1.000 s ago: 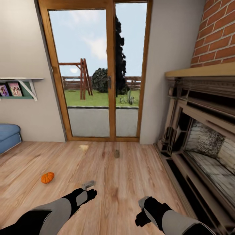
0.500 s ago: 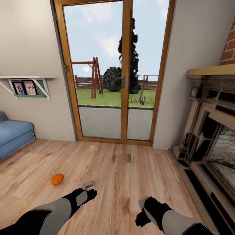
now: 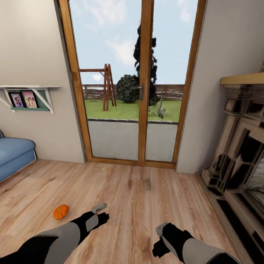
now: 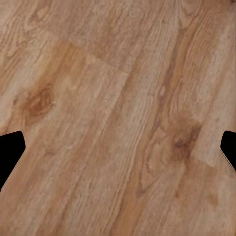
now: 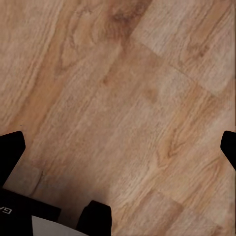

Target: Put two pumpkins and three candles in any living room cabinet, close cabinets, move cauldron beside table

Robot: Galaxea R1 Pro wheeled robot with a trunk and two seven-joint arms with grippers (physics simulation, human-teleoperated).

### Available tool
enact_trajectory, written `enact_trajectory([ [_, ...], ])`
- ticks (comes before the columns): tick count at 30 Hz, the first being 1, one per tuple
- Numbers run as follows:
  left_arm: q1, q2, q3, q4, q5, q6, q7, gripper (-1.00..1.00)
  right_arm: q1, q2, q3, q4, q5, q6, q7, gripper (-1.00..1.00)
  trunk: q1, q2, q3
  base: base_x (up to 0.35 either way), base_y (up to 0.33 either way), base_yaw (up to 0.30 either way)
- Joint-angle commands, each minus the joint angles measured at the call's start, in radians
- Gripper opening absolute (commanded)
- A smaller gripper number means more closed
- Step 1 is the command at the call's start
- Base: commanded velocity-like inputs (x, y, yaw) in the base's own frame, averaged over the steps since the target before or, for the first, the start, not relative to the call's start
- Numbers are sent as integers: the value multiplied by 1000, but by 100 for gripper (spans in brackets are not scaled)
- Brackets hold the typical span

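Note:
A small orange pumpkin (image 3: pixel 61 212) lies on the wood-plank floor, left of and just beyond my left gripper (image 3: pixel 99 208). A squat tan candle (image 3: pixel 147 184) sits on the floor farther ahead, near the glass door. My right gripper (image 3: pixel 160 230) hovers low over bare planks at the lower right. Both wrist views look straight down at floorboards. The dark tips of the left gripper (image 4: pixel 118 152) and right gripper (image 5: pixel 118 147) stand far apart at the picture edges, open, with nothing between them.
A wood-framed glass door (image 3: pixel 141 84) fills the wall ahead. A blue sofa (image 3: pixel 13 156) stands at the left under a white wall shelf (image 3: pixel 29 90) with photos. The stone fireplace (image 3: pixel 242 161) runs along the right. Open floor lies between them.
The whole view has swung left and moved forward: door, pumpkin and candle slid right in the picture, and less of the fireplace shows. Both arms keep the same pose.

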Motion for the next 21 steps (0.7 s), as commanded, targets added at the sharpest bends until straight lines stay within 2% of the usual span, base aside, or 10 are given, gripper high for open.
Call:
enact_trajectory([
  [1,-1,0,2,1,4,1,3,100,0,0,5,-2,2,5,5,100,1,0,-1,333,20,0],
  [18,-1,-1,2,1,4,1,3,100,0,0,-1,-6,-3,5,5,100,1,0,-1,333,3,-1],
  [21,-1,-2,2,2,4,1,3,100,0,0,-2,-6,-4,4,6,100,1,0,-1,333,0,-150],
])
